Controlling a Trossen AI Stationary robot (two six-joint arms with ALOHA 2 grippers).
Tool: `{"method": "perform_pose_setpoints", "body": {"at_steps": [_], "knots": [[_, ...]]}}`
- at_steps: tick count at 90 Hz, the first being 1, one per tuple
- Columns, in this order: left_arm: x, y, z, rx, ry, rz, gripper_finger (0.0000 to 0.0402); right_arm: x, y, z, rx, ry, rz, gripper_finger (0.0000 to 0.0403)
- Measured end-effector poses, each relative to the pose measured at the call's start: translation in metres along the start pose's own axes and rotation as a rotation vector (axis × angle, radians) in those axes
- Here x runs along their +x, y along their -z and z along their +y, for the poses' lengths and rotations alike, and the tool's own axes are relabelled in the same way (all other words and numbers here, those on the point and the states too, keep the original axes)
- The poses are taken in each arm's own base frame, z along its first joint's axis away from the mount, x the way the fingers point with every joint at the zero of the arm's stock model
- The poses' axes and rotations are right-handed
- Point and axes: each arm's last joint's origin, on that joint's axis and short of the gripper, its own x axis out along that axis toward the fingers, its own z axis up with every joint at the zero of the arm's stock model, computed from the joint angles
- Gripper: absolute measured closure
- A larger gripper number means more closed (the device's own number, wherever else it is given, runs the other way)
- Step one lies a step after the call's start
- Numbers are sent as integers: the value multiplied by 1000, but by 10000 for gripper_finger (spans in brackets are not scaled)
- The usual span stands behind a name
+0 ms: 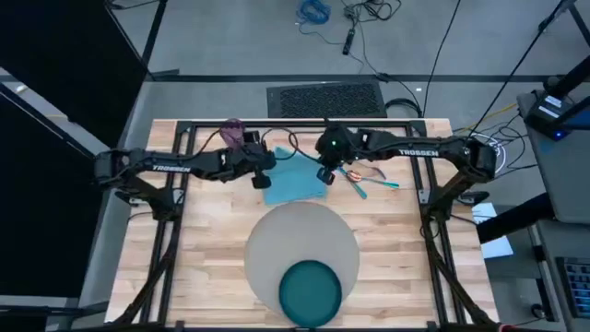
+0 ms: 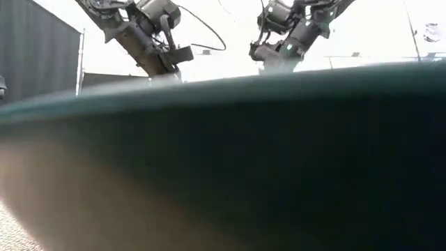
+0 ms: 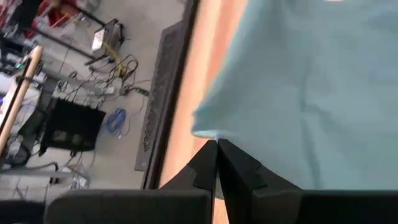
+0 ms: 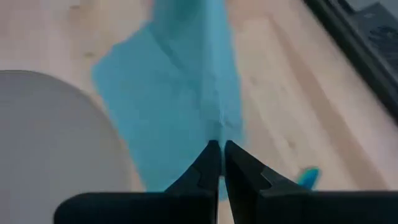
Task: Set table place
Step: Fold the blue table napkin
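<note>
Floor mat (image 1: 324,98): dark ribbed rectangle on the grey floor, just past the table's far edge.
Blue cable (image 1: 313,11): small coil on the floor, farther out.
Black cables (image 1: 369,9): loose on the floor near the coil.
Dark panel (image 1: 55,55): tall, at the room's left side.

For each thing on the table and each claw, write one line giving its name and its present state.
Napkin: pinched at two edges, lifted between both claws.
Left claw: shut on napkin.
Right claw: shut on napkin.
Mat: flat on table.
Plate: resting on mat's near edge.
Cutlery: lying loose beside napkin.
Cup: behind left arm, state unclear.
</note>
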Motion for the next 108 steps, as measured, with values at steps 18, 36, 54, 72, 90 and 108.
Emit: {"method": "perform_pose_setpoints", "body": {"at_steps": [18, 36, 54, 72, 90, 108], "knots": [[-45, -15, -15, 0, 75, -116, 402, -35, 1, 33, -4, -74, -50, 403], [-98, -29, -29, -42, 177, -248, 402, -73, 8, 75, -4, -199, -121, 403], [-149, -43, -37, -72, 278, -389, 402, -103, 19, 114, 10, -305, -188, 403], [-184, -56, -35, -91, 322, -428, 402, -116, 25, 130, 42, -323, -234, 403], [-179, -50, -49, -118, 367, -325, 402, -103, 30, 135, 59, -279, -173, 403], [-156, -39, -63, -105, 317, -223, 402, -75, 30, 125, 64, -183, -78, 403]]}}
